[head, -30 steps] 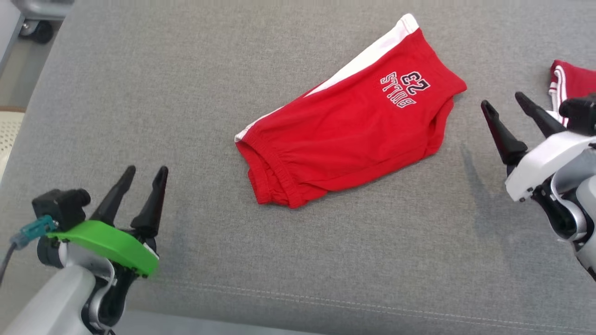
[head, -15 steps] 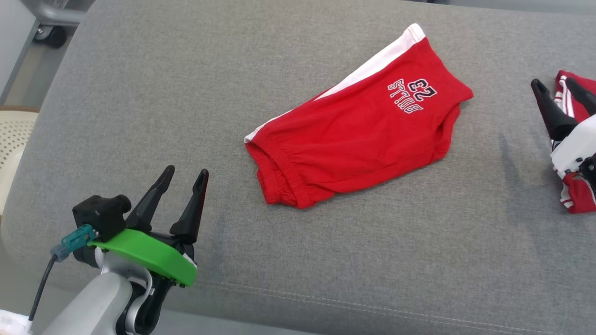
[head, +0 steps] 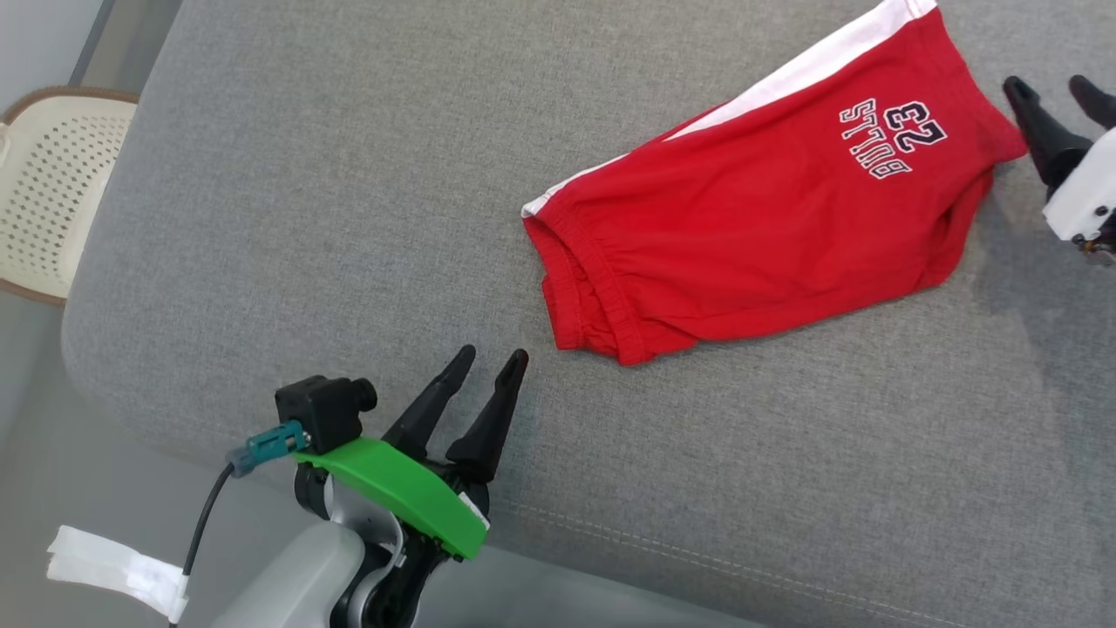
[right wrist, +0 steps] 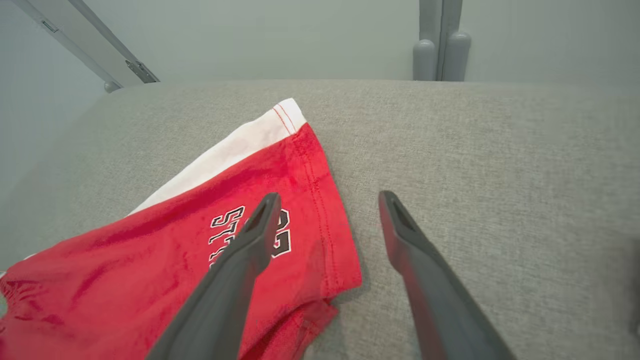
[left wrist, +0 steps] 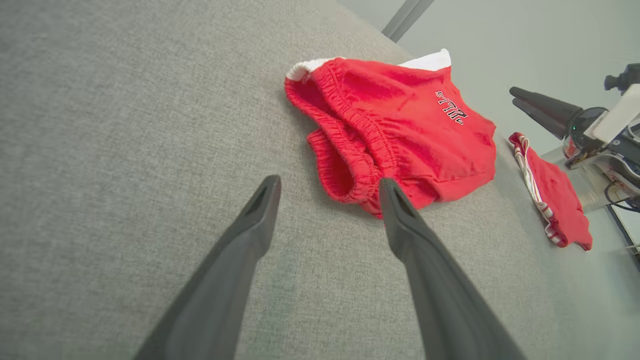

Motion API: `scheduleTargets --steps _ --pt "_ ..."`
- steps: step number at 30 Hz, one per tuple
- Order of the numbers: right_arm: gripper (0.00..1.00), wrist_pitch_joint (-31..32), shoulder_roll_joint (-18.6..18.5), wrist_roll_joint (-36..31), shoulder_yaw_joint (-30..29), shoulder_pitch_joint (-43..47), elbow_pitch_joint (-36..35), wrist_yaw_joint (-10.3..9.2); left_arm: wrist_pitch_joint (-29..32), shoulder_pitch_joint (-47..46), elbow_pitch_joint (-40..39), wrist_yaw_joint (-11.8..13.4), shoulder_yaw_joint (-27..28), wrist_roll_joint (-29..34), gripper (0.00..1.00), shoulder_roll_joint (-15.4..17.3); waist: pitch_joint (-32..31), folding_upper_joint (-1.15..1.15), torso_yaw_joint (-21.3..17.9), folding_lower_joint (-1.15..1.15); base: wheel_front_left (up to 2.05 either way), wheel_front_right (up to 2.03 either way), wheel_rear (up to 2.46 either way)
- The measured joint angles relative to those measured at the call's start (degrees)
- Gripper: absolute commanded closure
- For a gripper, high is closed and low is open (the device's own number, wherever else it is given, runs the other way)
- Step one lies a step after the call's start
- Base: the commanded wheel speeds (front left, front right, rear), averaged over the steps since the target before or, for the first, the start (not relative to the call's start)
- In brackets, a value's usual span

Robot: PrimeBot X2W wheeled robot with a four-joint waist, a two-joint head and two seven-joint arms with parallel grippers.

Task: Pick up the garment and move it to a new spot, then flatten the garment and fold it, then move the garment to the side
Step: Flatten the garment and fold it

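Red Bulls shorts [head: 767,218] sit upper right of the head frame on the grey cushion [head: 305,218], not picked up yet. My left jaws, spread and empty, are near the waistband [head: 593,288]; right jaws, spread too, by the leg hem [head: 963,83]. Reckon moving, flattening and folding are all left to do.

Light is bright, even and diffuse in every view, so the grey cushion [head: 349,218] shows its weave crisply in the head view and shadows are soft: a pale smudge under the right gripper [head: 1046,85] at that frame's right edge, a fainter one by the left gripper [head: 493,354] at lower centre. Both wrist views bow lines toward their edges, their own fingers [left wrist: 235,260] at the bottom are blurred, and the red garment [right wrist: 150,260] looks slightly smeared at the lower left of the right wrist view
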Motion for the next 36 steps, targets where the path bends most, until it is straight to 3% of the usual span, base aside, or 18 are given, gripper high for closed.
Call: scheduleTargets --steps 5,15,36 --pt "0.00 2.47 2.59 -0.46 2.91 -1.52 1.29 1.51 2.60 -0.76 1.81 -1.58 -0.55 -2.61 0.00 -1.35 2.86 0.00 0.77 0.00 0.00 0.00 0.00" --pt "0.00 4.35 2.71 -0.70 3.45 -3.07 4.83 2.97 7.09 -4.67 2.44 -6.01 -0.51 -9.34 0.00 -4.97 5.57 0.00 -1.02 0.00 0.00 0.00 0.00" --pt "0.00 11.92 5.94 2.45 6.48 -5.99 6.31 6.80 12.56 -6.16 4.30 -7.45 -1.41 -13.32 0.00 -5.33 4.82 0.00 -2.54 0.00 0.00 0.00 0.00"
